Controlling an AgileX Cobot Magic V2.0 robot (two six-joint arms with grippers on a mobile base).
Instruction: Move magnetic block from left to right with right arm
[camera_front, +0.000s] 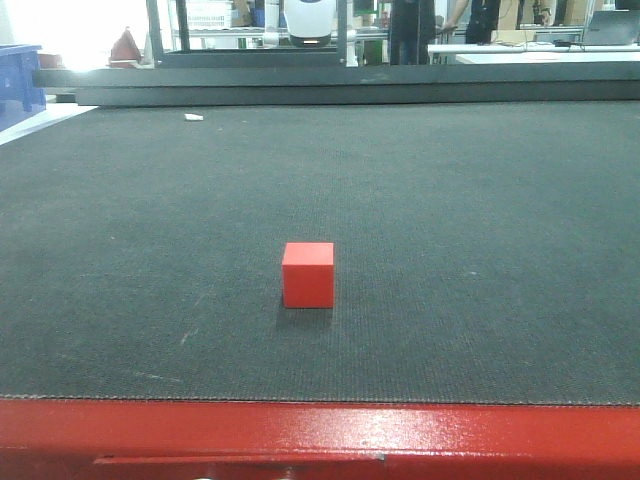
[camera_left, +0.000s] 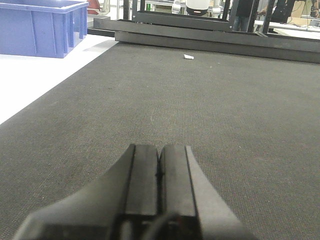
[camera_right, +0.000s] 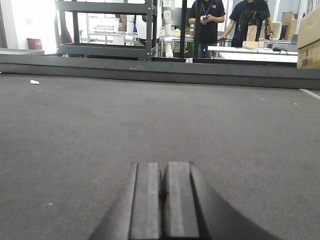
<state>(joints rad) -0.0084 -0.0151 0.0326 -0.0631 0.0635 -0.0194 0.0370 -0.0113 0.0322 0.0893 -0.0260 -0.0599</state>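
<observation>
The magnetic block (camera_front: 308, 274), a plain bright-red cube, rests on the dark mat (camera_front: 450, 250) a little toward the front edge in the front view. Neither wrist view shows it. My left gripper (camera_left: 160, 150) is shut, its two dark fingers pressed together with nothing between them, well above the mat. My right gripper (camera_right: 164, 167) is also shut and empty, well above the mat. Neither gripper appears in the front view.
A red table edge (camera_front: 320, 435) runs along the front. A small white scrap (camera_front: 194, 117) lies at the mat's far left. A blue bin (camera_left: 40, 27) stands on the white surface to the left. A dark metal frame (camera_right: 150, 65) borders the far side; people stand beyond it.
</observation>
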